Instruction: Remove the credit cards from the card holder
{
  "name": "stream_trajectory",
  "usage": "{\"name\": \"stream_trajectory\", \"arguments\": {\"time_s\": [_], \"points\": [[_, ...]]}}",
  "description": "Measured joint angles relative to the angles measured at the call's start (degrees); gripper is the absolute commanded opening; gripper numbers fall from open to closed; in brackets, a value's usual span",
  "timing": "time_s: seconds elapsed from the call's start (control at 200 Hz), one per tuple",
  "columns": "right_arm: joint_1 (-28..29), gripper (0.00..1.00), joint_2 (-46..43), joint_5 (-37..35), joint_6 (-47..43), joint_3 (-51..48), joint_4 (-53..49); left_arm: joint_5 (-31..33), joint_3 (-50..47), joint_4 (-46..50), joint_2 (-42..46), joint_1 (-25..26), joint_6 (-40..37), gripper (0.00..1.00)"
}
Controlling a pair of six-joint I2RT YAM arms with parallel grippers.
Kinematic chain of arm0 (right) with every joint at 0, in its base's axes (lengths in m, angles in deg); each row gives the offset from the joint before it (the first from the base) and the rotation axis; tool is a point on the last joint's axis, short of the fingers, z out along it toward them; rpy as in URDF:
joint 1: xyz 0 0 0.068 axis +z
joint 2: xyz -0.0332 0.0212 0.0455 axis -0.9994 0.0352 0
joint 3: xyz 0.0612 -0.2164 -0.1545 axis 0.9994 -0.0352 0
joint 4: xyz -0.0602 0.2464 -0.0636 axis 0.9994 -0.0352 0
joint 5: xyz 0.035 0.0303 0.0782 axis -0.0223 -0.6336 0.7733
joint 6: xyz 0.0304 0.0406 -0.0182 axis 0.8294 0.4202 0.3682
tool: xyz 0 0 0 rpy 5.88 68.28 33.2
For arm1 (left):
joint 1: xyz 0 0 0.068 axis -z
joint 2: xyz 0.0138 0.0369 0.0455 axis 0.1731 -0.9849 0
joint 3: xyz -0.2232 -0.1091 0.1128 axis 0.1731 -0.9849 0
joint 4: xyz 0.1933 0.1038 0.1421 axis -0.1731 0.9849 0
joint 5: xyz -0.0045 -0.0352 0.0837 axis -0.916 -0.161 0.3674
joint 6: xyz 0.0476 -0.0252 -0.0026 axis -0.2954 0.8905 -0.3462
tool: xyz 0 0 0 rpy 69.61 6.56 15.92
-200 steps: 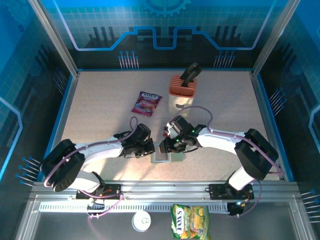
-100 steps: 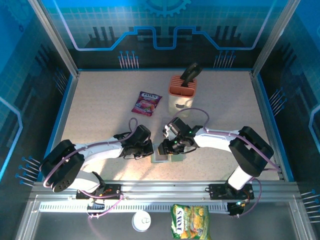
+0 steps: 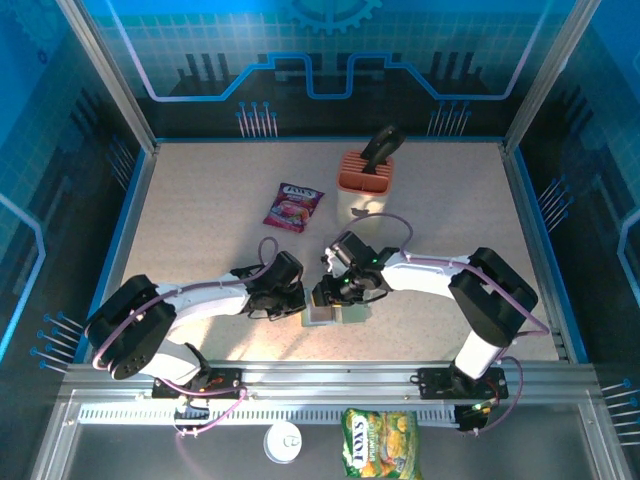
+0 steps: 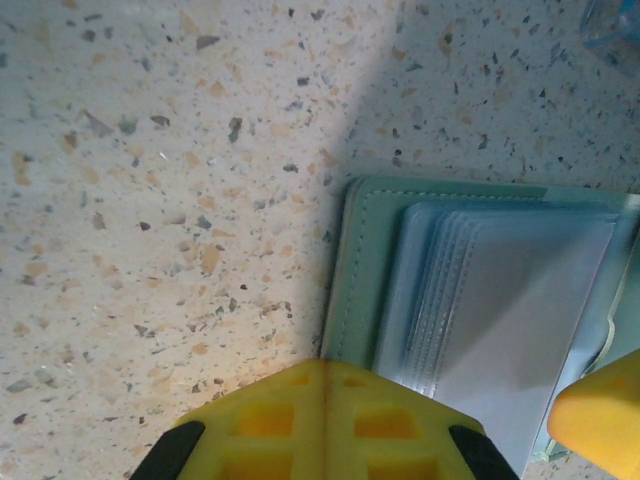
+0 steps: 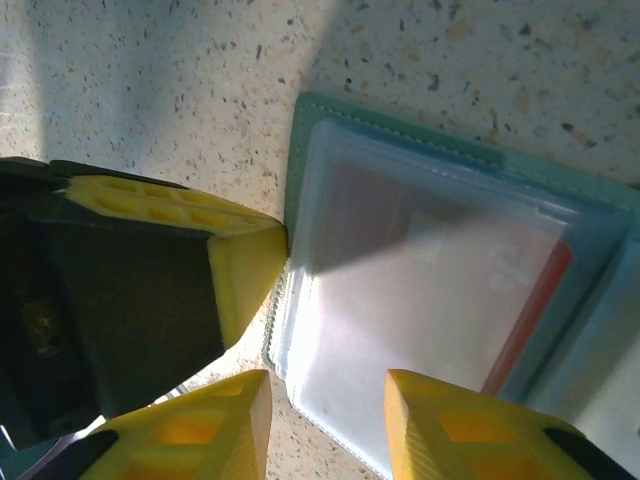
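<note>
On the speckled desk [image 3: 200, 250], close to the middle of its near edge, the card holder [image 3: 335, 315] is seen lying opened flat, its grey-green cover [image 4: 360, 280] framing a stack of clear sleeves. The holder is judged light and soft enough to slide or fold if tugged, so it would need to be held down while anything is drawn out. The credit cards [image 5: 535, 305] are tucked inside those sleeves, a red edge showing at one sleeve's mouth and a reddish tint visible through the plastic. They are judged thin, stiff and slick, gripped snugly by the pockets, and best taken by an exposed edge and pulled straight out along the sleeve. The left fingers [image 4: 322, 375] are pressed fully together, their joined tips set at the cover's edge, seemingly pinning it to the desk. The right fingers [image 5: 325, 400] are held partly apart above the sleeves' corner, the clear plastic visible between them. Nothing is seen clamped, and no card has yet been freed.
</note>
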Motion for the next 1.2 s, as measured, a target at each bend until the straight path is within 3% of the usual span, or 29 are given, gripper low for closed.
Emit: {"name": "stream_trajectory", "arguments": {"time_s": [1.201], "points": [[-0.2,0.34,0.8,-4.2,-2.6,0.7,-4.7,0.5,2.0,3.1,-1.1,0.0,-1.5,0.0]]}}
